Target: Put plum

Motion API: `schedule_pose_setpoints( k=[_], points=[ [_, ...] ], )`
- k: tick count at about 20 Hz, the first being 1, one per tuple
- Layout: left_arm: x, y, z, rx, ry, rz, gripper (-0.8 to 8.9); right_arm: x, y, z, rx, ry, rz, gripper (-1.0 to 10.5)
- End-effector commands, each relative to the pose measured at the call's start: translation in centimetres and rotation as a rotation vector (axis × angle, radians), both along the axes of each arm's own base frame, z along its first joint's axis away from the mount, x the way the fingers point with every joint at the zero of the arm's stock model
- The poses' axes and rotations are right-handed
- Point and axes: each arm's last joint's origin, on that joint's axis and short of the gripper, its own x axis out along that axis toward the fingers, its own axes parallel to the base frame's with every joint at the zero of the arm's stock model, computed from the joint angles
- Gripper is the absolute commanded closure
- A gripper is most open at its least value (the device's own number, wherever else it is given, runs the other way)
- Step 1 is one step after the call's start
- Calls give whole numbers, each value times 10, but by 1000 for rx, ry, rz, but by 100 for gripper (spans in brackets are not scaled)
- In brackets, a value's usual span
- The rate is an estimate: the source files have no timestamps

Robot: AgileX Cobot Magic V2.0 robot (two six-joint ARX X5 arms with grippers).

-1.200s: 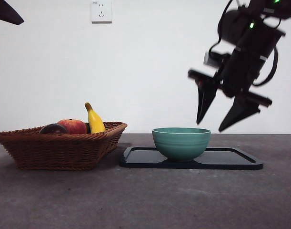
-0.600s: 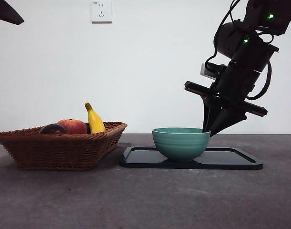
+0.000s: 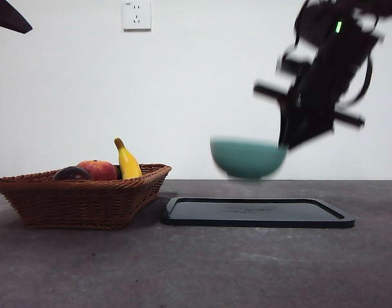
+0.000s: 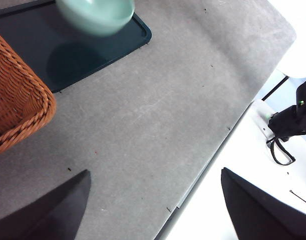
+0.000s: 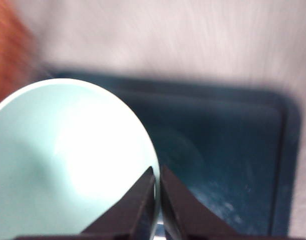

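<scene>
Bowl [image 3: 247, 158] pinched by right gripper [image 5: 157, 192], above tray [image 3: 256, 212]

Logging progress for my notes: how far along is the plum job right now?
Early. The plum lies untouched in the basket. In hand: the right tool is shut on the green bowl, held above the black tray. The left tool waits open. Moving the plum is left.

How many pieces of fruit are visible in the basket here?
3: the plum at the left, the red-orange fruit beside it, the banana standing at the right. The basket wall may hide others.
</scene>
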Motion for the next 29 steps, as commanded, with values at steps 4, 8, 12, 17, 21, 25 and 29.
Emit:
schedule_pose_setpoints(
  k=[4,8,12,17,21,25,29],
  points=[
    [0,-1,3,2,-9,-13,409,-46,-3,68,6,-147,77,938],
    [0,-1,2,4,-3,-13,409,-92,0,87,-71,-138,184,938],
    [0,-1,2,5,1,-13,409,-122,5,69,-99,-104,251,938],
    [0,-1,2,5,1,-13,409,-138,18,17,-125,-31,316,938],
    [0,-1,2,5,0,-13,409,-146,18,-24,-119,9,303,938],
    [0,-1,2,5,0,-13,409,-151,16,-43,-110,24,290,938],
    [0,-1,2,5,0,-13,409,-148,23,-54,-125,54,310,938]
  ],
)
